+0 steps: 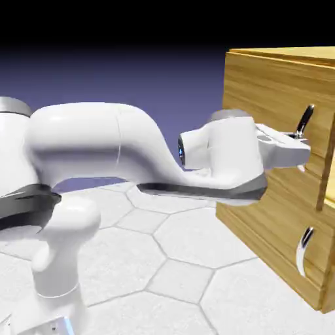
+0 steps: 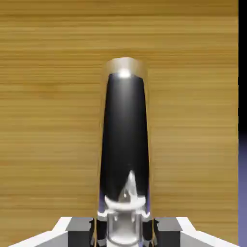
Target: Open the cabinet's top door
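The cabinet of light yellowish wood stands at the exterior view's right. Its top door carries a curved silver handle. My gripper reaches level to that handle from the left. In the hand view the handle rises dark and shiny straight up the middle, in front of the door's wood. Its lower end sits between my gripper, whose grey fingertips press close on either side, shut on it.
The lower panel has its own silver handle, below my hand. The arm's white forearm stretches across the middle over the hexagon-tiled floor. A strip of blue backdrop shows past the door's right edge.
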Tool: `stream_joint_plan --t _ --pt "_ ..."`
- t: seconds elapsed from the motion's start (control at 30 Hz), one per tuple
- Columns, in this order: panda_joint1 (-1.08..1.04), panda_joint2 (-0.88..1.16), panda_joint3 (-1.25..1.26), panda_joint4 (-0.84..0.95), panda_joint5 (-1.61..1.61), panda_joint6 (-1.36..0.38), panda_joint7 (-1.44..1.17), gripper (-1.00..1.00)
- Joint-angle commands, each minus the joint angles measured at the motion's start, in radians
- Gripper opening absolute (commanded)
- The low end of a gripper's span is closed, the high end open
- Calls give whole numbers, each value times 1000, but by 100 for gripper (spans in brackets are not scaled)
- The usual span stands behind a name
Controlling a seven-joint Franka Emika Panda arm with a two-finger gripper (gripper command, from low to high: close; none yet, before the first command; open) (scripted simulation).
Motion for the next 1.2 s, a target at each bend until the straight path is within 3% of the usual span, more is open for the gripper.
stream_joint_plan --t 0.0,0.47,0.67,1.17 --pt "-36 2 28 -28 17 -15 0 -100" --pt "-543 -31 480 -362 286 -152 4 -100" --pt "-718 -155 693 -519 521 -222 -95 -100" --pt "-810 -486 1135 -754 1173 -447 -383 -100"
